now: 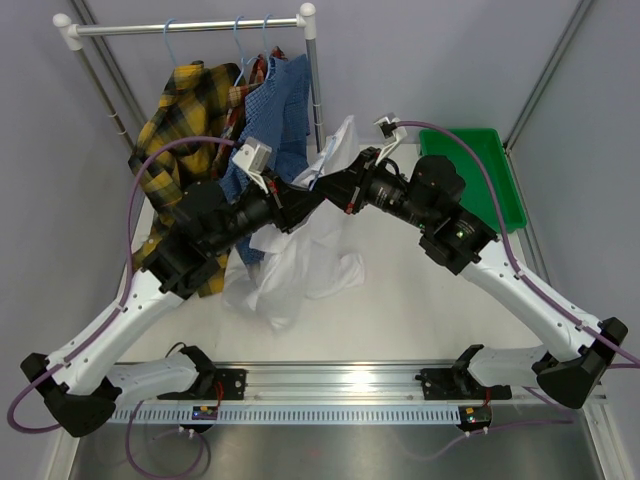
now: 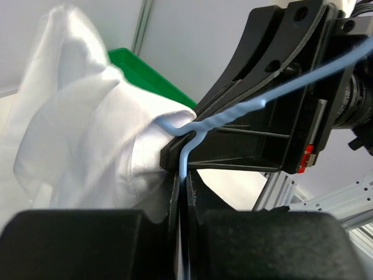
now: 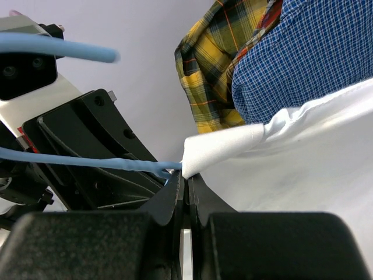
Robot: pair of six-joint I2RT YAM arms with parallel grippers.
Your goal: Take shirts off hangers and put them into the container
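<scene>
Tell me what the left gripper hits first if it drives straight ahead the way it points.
Beyond the hanger it pinches, the left gripper would likely meet the right gripper, black and almost directly ahead; the white shirt lies just beside that line.

The white worktop [image 1: 420,310] carries a green container [image 1: 487,185] at its far right; a white shirt [image 1: 290,272] trails onto it.

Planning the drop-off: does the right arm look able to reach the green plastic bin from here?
Probably yes: the shallow green plastic bin lies close beside its forearm, nothing between, though the right pincer is shut on the light-blue wire hanger.
</scene>
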